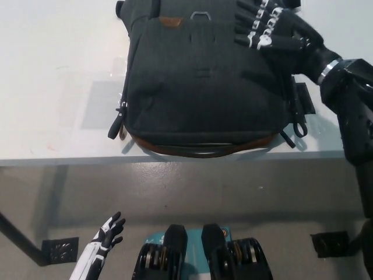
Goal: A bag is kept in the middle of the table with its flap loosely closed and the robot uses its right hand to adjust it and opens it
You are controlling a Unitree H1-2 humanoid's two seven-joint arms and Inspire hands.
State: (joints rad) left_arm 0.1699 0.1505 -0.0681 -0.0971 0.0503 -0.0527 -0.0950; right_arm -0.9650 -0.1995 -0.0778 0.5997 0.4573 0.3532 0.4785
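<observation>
A dark grey backpack (pixel 201 81) with a brown base lies flat on the white table (pixel 52 76), its flap down over the front. A small metal clasp (pixel 201 13) sits at the flap's upper edge, beside a brown leather tag (pixel 170 22). My black right hand (pixel 269 29) hovers over the bag's upper right part, fingers spread and pointing left, holding nothing. Its forearm runs down the right side of the picture. My white left hand (pixel 106 233) hangs low at the lower left, below table level, fingers apart.
The table's front edge (pixel 70 160) crosses the picture below the bag. A zipper pull (pixel 116 125) hangs off the bag's left side and strap ends (pixel 298 125) off its right. Grey floor lies below, with table foot plates (pixel 58 251) at both lower corners.
</observation>
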